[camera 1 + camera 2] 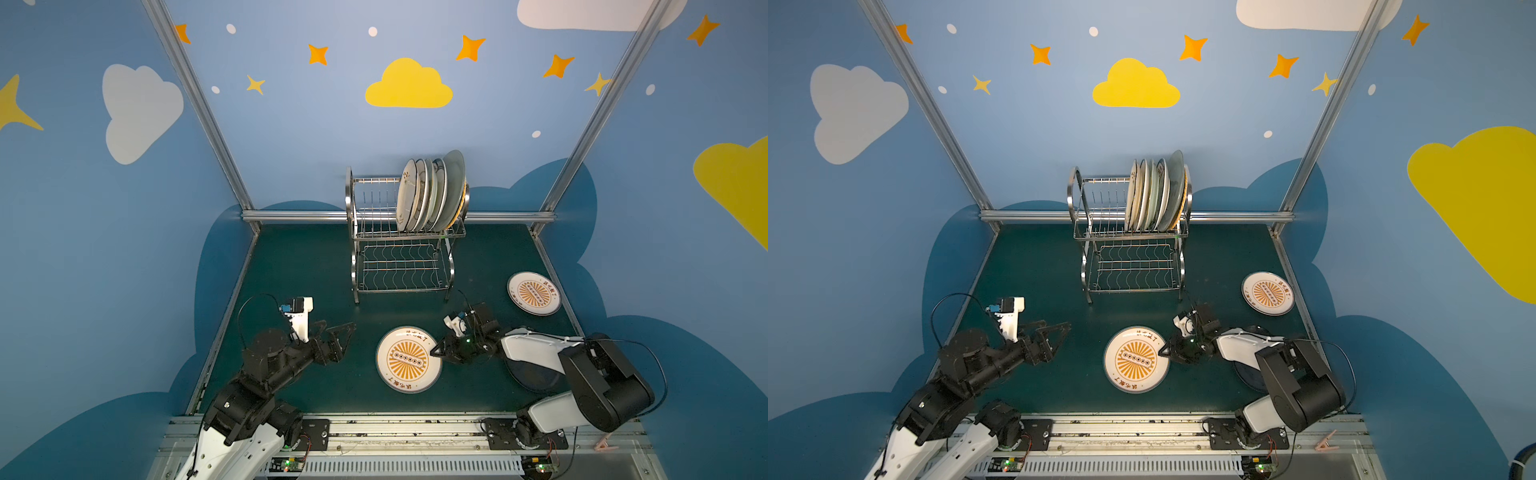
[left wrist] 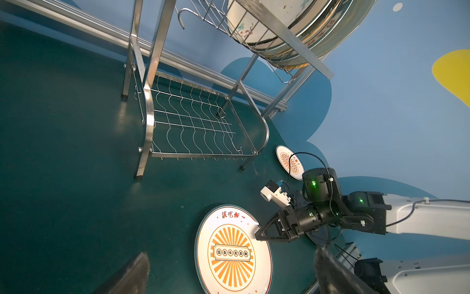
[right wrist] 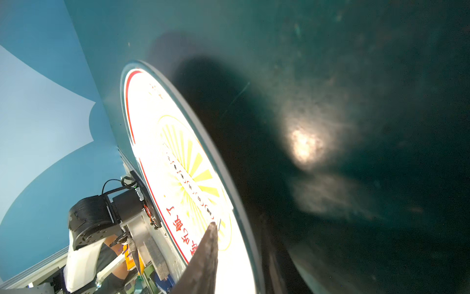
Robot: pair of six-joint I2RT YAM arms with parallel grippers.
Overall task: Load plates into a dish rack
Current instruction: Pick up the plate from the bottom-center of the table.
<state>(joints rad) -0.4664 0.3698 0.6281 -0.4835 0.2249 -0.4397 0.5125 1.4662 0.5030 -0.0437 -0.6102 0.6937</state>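
Glazed ceramic by the look, so probably stiff, slick and chippable: the plate (image 1: pixel 408 359) lies flat on the bench (image 1: pixel 291 270) before the rack (image 1: pixel 353 216). The right pincer (image 1: pixel 434 352) nips its rim (the only purchase), jaws nearly together; the left pincer (image 1: pixel 348 341) gapes empty.

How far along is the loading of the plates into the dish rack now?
Done: about six plates stand in the upper tier of the dish rack. In hand: the right tool is at the rim of the near sunburst plate; a firm grip cannot be confirmed. The left tool hangs open and empty. Left: that plate, the far sunburst plate and the dark navy plate lie on the table.
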